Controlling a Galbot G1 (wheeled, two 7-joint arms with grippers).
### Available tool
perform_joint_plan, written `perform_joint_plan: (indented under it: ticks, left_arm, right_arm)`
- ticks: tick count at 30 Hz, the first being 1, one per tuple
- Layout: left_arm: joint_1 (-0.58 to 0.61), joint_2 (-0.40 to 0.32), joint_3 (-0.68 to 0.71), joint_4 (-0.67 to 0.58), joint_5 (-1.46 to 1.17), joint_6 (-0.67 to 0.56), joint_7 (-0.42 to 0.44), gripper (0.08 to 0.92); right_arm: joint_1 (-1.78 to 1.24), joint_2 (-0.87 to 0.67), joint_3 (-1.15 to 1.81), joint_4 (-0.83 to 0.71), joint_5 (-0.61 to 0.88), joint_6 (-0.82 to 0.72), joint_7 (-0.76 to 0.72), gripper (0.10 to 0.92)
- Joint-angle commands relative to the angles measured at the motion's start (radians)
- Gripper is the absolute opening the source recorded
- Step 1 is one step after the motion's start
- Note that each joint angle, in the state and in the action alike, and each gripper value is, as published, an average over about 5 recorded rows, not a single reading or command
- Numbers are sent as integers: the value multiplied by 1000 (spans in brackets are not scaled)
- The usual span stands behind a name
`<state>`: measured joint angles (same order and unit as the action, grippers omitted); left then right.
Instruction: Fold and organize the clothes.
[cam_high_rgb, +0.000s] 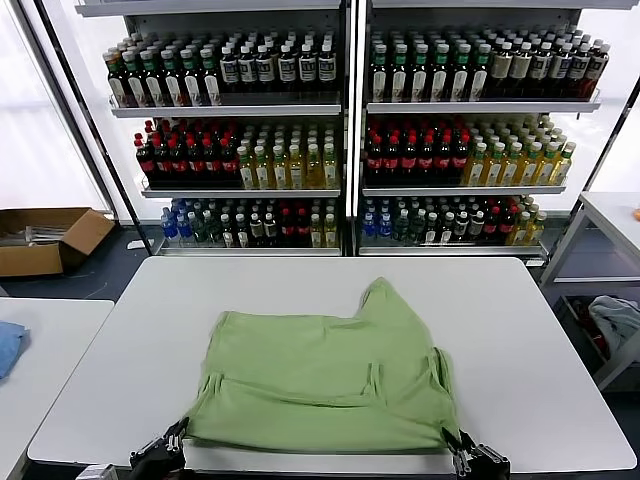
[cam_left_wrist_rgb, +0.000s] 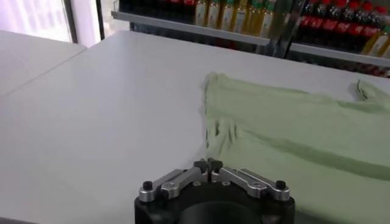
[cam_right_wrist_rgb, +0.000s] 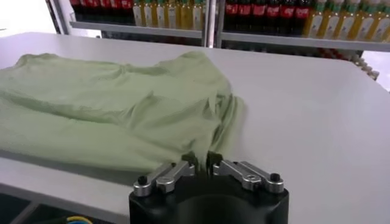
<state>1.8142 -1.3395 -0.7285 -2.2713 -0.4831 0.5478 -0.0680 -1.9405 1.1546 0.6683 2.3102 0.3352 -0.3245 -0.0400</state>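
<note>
Light green shirt (cam_high_rgb: 325, 380) lies partly folded on the white table (cam_high_rgb: 540, 340), long axis running left-right, hem along the near edge. Left tool (cam_high_rgb: 165, 450) sits at the near-left corner, tips together and on the cloth. Right tool (cam_high_rgb: 470, 455) sits at the near-right corner, tips slightly apart over the hem, gripping nothing. Each arm is nearest its own corner; the shirt lies close to both.
</note>
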Motion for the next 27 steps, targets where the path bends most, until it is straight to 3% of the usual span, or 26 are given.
perform_joint_plan:
  ticks: [1,6,14,21,27]
  left_arm:
    - [-10,26,-54,-95,-41,30,-33,205]
    - [-151,120,-41,-54,-155,30,-26,352]
    - [-331,357,58,165,-237,26,100,577]
    - [-531,439,168,370,-267,2,144,775]
    - [-711,465,267,534,-287,-3,142,822]
  right_arm:
    - [87,-40,24,19,189,45,67,426]
    - [360,-120,-21,-107,279,58,38,564]
    - [900,-168,-237,-531,277,-21,-130,786]
    - [1140,-135,-372,-782,258,-46,-210,822]
    - [1245,-78,-438,-956,205,-51,-226,823]
